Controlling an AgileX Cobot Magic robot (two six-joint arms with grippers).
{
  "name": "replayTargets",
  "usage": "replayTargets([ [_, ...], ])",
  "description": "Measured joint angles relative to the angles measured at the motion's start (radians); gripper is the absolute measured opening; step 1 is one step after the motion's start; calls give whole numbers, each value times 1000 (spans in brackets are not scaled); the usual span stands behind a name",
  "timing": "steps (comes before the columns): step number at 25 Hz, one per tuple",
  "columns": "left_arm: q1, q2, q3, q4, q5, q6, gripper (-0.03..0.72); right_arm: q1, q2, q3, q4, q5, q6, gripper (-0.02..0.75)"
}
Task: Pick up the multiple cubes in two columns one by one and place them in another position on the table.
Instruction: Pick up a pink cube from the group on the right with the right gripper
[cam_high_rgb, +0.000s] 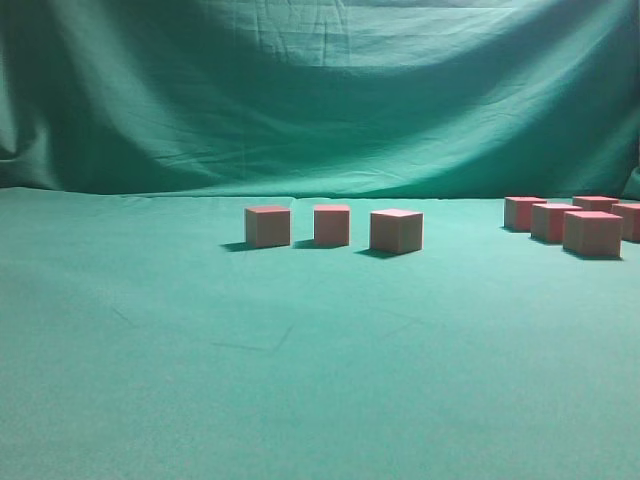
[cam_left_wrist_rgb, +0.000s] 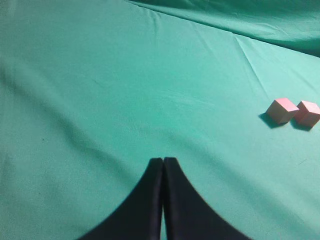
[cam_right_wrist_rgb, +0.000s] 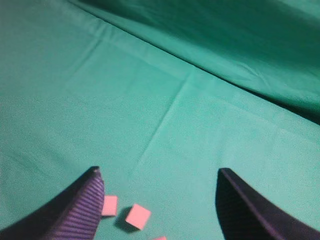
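exterior view, cubes (cam_high_rgb: 396, 231) on table (cam_high_rgb: 300, 380)

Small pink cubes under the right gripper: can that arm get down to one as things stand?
Probably yes. The right gripper is open and empty above the small pink cubes, with only bare green cloth table around them; nothing blocks a descent.

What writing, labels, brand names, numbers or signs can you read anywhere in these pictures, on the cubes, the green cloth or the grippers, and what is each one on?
None: no view shows readable text.
The cubes have plain faces, with no letters or numbers.
The table and the backdrop are bare green cloth.
The left gripper and the right gripper show only dark fingers, with no marking visible.
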Motion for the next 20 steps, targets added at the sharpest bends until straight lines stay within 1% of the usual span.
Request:
replayTargets([
  [3, 0, 0, 0, 0, 0, 0, 0, -59, -136, 195, 0, 2, 0, 442],
  [5, 0, 0, 0, 0, 0, 0, 0, -118, -230, 336, 0, 2, 10, 442],
  [6, 0, 0, 0, 0, 0, 0, 0, -118, -230, 336, 0, 2, 10, 442],
  [7, 0, 0, 0, 0, 0, 0, 0, -188, -311, 488, 0, 2, 30, 442],
  [11, 0, 0, 0, 0, 0, 0, 0, -334, -434, 770, 3, 0, 48, 442],
  [12, 0, 0, 0, 0, 0, 0, 0, -382, -466, 841, 16, -5, 51, 442],
  [15, 0, 0, 0, 0, 0, 0, 0, -491, -519, 1014, 76, -70, 52, 442],
  [16, 0, 0, 0, 0, 0, 0, 0, -491, -519, 1014, 76, -70, 52, 442],
  [17, 0, 0, 0, 0, 0, 0, 0, -530, -528, 1070, 101, -102, 52, 442],
  [18, 0, 0, 0, 0, 0, 0, 0, -593, -527, 1172, 135, -171, 50, 442],
  [20, 0, 0, 0, 0, 0, 0, 0, -643, -524, 1260, 155, -243, 50, 442],
])
